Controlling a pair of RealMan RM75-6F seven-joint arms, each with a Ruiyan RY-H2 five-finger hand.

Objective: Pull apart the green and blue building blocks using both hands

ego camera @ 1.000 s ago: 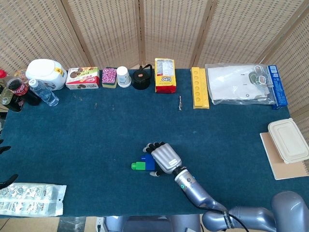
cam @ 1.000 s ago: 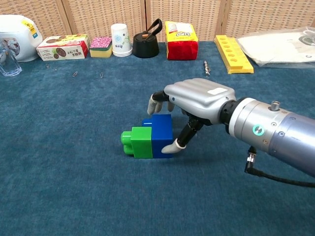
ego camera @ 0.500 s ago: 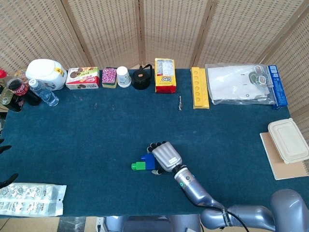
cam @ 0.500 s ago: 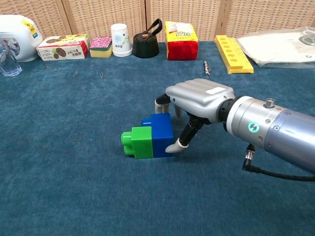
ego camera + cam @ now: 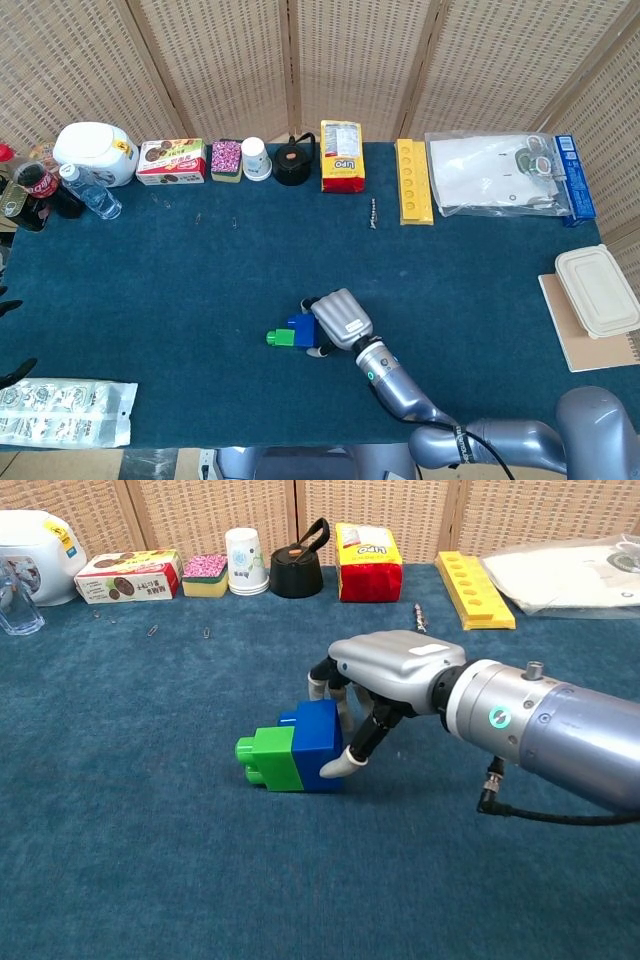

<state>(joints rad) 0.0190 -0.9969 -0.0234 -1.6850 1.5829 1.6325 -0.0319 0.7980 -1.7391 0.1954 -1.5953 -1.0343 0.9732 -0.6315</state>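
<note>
Chest view shows the right hand [image 5: 385, 675] gripping the blue plastic building block [image 5: 318, 745], fingers [image 5: 318, 685] curled over its far side and thumb pressed on its near face. Its green plastic building block [image 5: 267, 757] is joined on the left. Both rest on the dark blue cloth-covered bench [image 5: 150, 860], mid-front in head view [image 5: 300, 333].

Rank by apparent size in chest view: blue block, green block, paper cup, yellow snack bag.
1. yellow snack bag
2. blue block, though it is nearer the camera
3. paper cup and green block: look similar, unsure
</note>
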